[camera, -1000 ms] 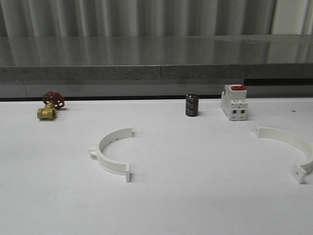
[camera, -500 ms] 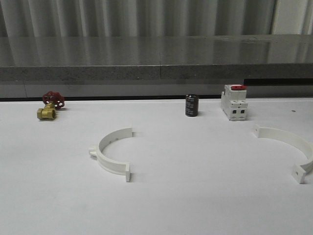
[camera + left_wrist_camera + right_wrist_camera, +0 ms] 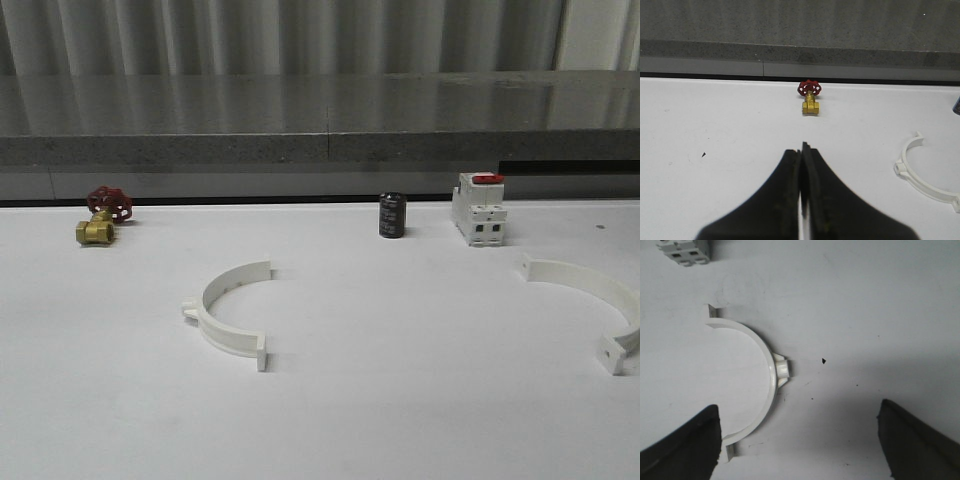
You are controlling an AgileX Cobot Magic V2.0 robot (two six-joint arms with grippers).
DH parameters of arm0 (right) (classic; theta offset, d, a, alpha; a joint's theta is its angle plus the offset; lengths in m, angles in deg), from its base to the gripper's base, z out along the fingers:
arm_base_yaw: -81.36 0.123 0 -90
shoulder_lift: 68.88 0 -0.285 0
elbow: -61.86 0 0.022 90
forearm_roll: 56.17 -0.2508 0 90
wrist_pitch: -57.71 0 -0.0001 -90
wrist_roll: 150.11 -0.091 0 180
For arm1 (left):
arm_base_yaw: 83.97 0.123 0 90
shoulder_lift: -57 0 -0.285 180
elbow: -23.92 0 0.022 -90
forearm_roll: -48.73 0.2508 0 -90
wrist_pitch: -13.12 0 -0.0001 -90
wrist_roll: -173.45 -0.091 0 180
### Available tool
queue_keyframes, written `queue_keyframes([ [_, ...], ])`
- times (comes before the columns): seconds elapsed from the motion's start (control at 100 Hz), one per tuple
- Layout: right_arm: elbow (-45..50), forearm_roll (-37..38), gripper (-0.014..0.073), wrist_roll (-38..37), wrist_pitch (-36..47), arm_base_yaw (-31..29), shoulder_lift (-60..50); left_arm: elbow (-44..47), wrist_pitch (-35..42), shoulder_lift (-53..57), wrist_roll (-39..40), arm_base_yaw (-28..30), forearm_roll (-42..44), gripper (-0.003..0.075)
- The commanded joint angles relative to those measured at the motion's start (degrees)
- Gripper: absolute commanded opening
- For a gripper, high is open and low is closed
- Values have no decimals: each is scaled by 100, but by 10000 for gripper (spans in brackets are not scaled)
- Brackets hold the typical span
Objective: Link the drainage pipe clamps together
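Left wrist view: left gripper (image 3: 801, 170) closed, empty.

A brass valve with a red handwheel (image 3: 102, 217), a dark cylinder (image 3: 392, 215) and a red-switched white breaker (image 3: 479, 208) are set along the white table's (image 3: 400, 400) far edge.

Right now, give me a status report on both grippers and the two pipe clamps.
Left gripper shut, empty. Right gripper open above right clamp. Left clamp and right clamp lie apart on the table, unjoined. Nothing between them.
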Motion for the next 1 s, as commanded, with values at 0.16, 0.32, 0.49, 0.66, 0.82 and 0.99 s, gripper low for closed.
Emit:
queue_keyframes([
  [0.16, -589, 63, 632, 372, 343, 313, 941, -142, 431, -27, -9, -37, -40, -21],
  [0.32, -1033, 63, 632, 373, 259, 383, 1661, -142, 431, -27, -9, -37, -40, -21],
  [0.49, -1405, 63, 632, 373, -106, 383, 2136, -142, 431, -27, -9, -37, -40, -21],
  [0.66, -1463, 63, 632, 373, -172, 383, 2326, -142, 431, -27, -9, -37, -40, -21],
  [0.82, -1463, 63, 632, 373, -258, 383, 2439, -142, 431, -27, -9, -37, -40, -21],
  [0.99, -1463, 63, 632, 373, -325, 383, 2447, -142, 431, -27, -9, -37, -40, -21],
])
